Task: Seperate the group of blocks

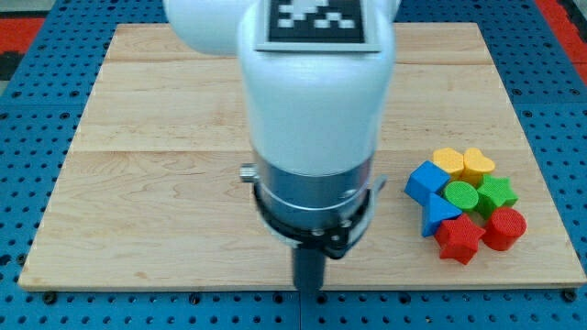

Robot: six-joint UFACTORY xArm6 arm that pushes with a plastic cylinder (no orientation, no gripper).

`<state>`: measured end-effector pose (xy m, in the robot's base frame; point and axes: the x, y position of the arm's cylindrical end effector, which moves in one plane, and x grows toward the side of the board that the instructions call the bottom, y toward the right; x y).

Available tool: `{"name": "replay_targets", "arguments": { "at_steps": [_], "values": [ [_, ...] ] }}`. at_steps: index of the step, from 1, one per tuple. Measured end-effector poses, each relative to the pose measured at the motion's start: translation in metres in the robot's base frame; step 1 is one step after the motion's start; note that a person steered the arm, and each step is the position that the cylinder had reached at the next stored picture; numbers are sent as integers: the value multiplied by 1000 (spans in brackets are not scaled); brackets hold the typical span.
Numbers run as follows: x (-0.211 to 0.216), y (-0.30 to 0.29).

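Observation:
A tight group of blocks lies at the view's lower right on the wooden board (156, 137). It holds a yellow hexagon-like block (448, 161), a yellow heart (478, 164), a blue cube-like block (426, 181), a blue triangular block (439, 215), a green round block (460, 195), a green star (497, 193), a red star (459, 238) and a red round block (504, 227). They touch each other. My rod (309, 270) hangs at the view's bottom centre, left of the group. Its tip ends just above the view's bottom edge and shows.
The arm's white body (312, 101) with a black-and-white marker on top covers the board's centre. A blue pegboard (27, 110) surrounds the board. The board's bottom edge lies close under the red blocks.

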<state>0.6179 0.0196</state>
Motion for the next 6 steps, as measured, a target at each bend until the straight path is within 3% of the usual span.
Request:
{"name": "replay_targets", "arguments": {
  "at_steps": [4,5,6],
  "values": [
    [-6,240],
    [-56,259],
    [-107,193]
  ]
}}
